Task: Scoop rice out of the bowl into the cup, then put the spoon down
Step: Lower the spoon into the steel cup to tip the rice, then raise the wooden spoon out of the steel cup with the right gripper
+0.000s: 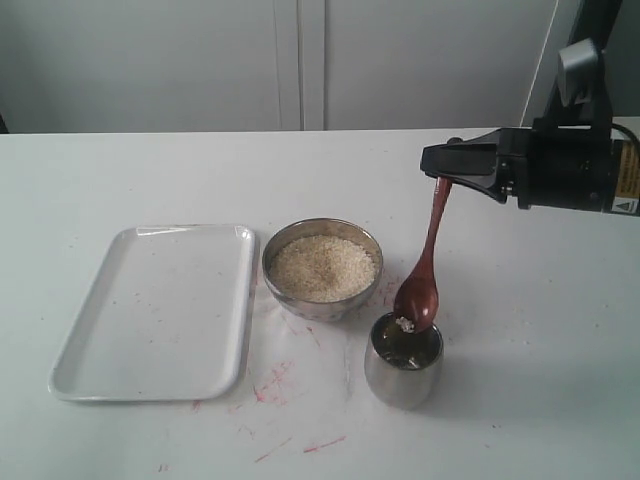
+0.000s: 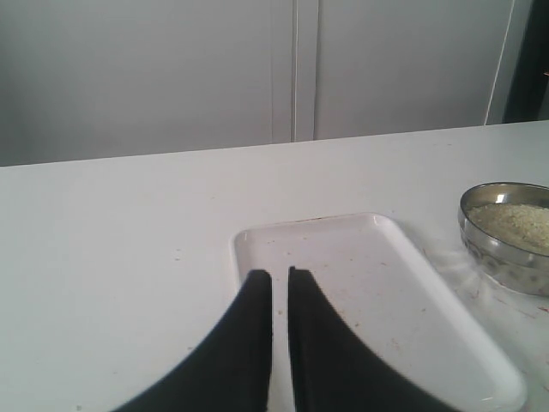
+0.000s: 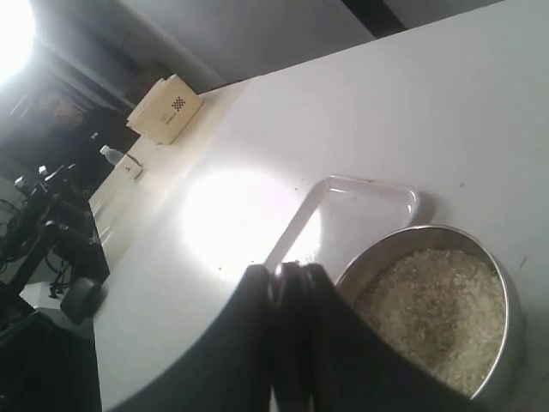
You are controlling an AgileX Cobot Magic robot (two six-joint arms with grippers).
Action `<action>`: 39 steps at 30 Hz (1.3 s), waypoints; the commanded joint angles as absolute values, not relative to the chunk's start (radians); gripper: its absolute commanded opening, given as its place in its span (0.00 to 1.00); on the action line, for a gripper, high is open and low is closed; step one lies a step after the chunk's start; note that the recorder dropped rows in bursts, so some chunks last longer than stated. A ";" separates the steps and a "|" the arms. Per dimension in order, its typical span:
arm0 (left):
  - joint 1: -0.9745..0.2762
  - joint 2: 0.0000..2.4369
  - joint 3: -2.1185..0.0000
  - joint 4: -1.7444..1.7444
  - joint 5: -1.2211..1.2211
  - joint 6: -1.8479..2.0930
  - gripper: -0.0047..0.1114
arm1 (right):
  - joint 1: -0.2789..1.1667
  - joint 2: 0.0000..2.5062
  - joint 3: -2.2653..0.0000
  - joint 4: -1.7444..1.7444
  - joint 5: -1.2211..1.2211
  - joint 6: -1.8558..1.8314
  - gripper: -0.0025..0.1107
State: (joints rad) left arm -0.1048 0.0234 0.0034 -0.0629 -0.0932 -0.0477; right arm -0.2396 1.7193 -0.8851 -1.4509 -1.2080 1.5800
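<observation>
The steel bowl (image 1: 322,268) sits mid-table, filled with pale rice (image 1: 324,268). To its front right stands the steel cup (image 1: 403,360). My right gripper (image 1: 445,163) is shut on the top of the handle of the dark wooden spoon (image 1: 428,262), which hangs nearly upright with its scoop tipped into the cup's mouth and a few grains at the scoop. In the right wrist view that gripper (image 3: 287,273) pinches the handle, with the bowl (image 3: 513,296) beside it. My left gripper (image 2: 280,275) is held short of a white tray, pointing level toward it, jaws nearly together with nothing between them.
A white rectangular tray (image 1: 165,305) lies left of the bowl, also seen in the left wrist view as the tray (image 2: 420,292). Red smudges (image 1: 275,380) mark the tabletop near the front. A white wall runs behind the table.
</observation>
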 commanded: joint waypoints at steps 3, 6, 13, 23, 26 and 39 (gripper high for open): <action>-0.103 0.026 0.000 -0.067 -0.104 -0.049 0.16 | -0.238 1.709 -0.882 -1.459 -1.221 1.529 0.02; -0.103 0.026 0.000 -0.067 -0.104 -0.049 0.16 | -0.238 1.707 -0.882 -1.466 -1.221 1.518 0.02; -0.103 0.026 0.000 -0.067 -0.104 -0.049 0.16 | -0.236 1.707 -0.882 -1.466 -1.221 1.501 0.02; -0.103 0.026 0.000 -0.067 -0.104 -0.049 0.16 | -0.205 1.707 -0.882 -1.466 -1.221 1.461 0.02; -0.103 0.026 0.000 -0.067 -0.104 -0.049 0.16 | -0.205 1.707 -0.882 -1.464 -1.221 1.461 0.02; -0.103 0.026 0.000 -0.067 -0.104 -0.049 0.16 | -0.205 1.707 -0.886 -1.424 -1.221 1.576 0.02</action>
